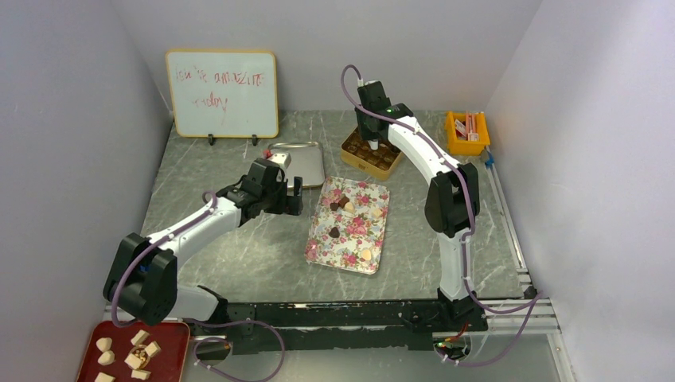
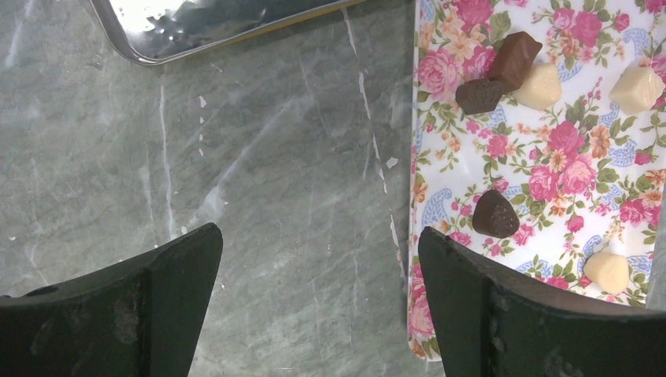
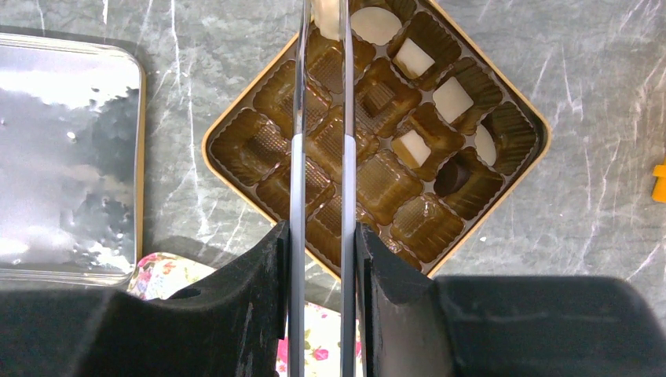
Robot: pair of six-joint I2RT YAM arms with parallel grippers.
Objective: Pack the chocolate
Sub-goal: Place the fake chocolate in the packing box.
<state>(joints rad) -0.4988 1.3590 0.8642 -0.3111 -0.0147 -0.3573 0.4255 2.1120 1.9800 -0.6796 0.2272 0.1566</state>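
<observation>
Careful: your right gripper is clamped on metal tongs that appear to pinch a cream chocolate over the gold box near the tabletop's far edge. If you release it off-centre, it could straddle a divider. Your left gripper hangs wide apart beside the floral tray, mid-tabletop, where more chocolates wait.

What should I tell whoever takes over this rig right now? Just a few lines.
Left gripper: open, empty, above the table beside the tray.
Right gripper: shut on tongs over the box; a pale piece seems pinched at their tips.
Done: about seven pieces sit in box cavities.
Left: six chocolates on the tray; most cavities are empty.
</observation>
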